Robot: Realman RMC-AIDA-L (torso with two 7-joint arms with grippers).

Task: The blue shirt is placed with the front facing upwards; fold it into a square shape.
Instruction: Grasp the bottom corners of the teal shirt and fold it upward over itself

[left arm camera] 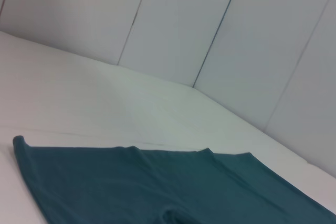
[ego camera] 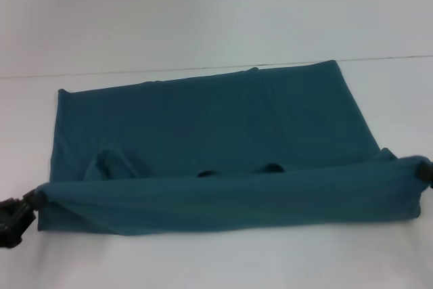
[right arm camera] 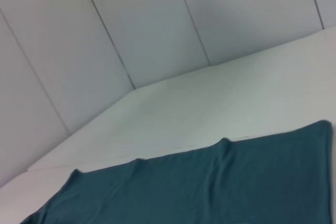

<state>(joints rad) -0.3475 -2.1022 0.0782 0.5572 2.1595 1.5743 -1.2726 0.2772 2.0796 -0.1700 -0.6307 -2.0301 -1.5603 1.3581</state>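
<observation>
At shirt (ego camera: 216,147) ends: grippers (ego camera: 30,201) pinching.

No legible text anywhere.

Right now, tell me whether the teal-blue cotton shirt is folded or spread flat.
Partly folded: the teal-blue cotton shirt has its near edge lifted into a roll, held between the left gripper and right gripper.

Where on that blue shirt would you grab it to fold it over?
At the two ends of the near edge of the blue shirt, from the outer sides. That edge is already lifted into a long roll, with the left tool and right tool at its ends.
</observation>
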